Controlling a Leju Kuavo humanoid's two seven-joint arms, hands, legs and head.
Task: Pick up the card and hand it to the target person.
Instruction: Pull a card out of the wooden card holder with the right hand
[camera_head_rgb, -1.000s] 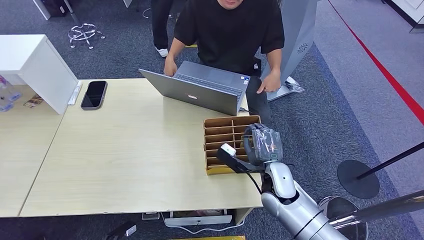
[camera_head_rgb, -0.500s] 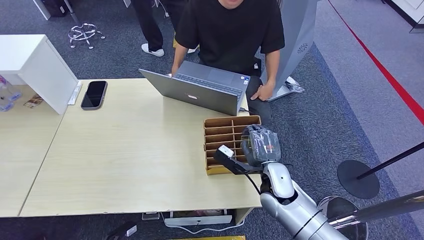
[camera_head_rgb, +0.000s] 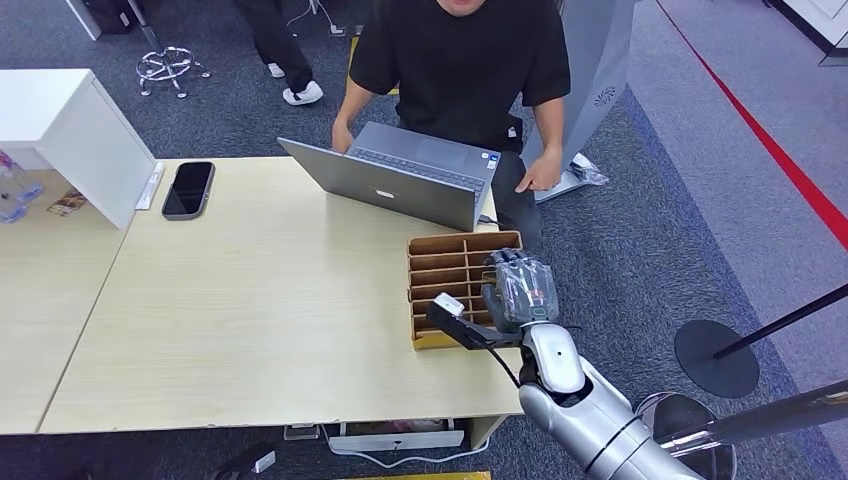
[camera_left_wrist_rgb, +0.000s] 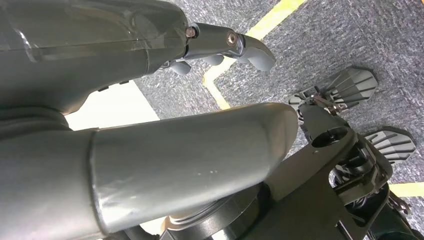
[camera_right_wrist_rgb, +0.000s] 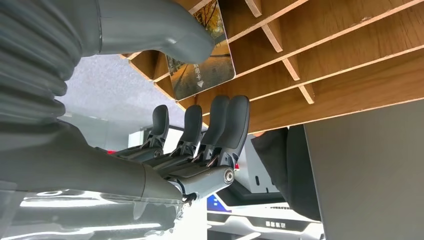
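Observation:
The card (camera_right_wrist_rgb: 201, 65), printed with an autumn tree scene, stands in a slot of the wooden divider box (camera_right_wrist_rgb: 350, 65). My right hand (camera_right_wrist_rgb: 200, 125) reaches into that box: its thumb (camera_right_wrist_rgb: 165, 35) lies over the card's face and its dark fingers (camera_right_wrist_rgb: 220, 117) are bent just off the card's edge, not closed on it. In the head view the right hand (camera_head_rgb: 518, 290) hovers over the near right part of the box (camera_head_rgb: 440, 262). The target person (camera_head_rgb: 460, 60) in a black shirt sits behind the laptop. My left hand (camera_left_wrist_rgb: 150, 60) hangs over the carpet, holding nothing.
An open grey laptop (camera_head_rgb: 400, 180) sits just beyond the box. A black phone (camera_head_rgb: 187, 189) lies at the table's far left beside a white cabinet (camera_head_rgb: 70, 130). Another person's legs (camera_head_rgb: 275, 40) pass behind the table. A stand base (camera_head_rgb: 716, 358) sits on the floor to the right.
My right hand has slid a little left and deeper over the box. The target person's hands have shifted at the laptop, and the walker behind has gone further left.

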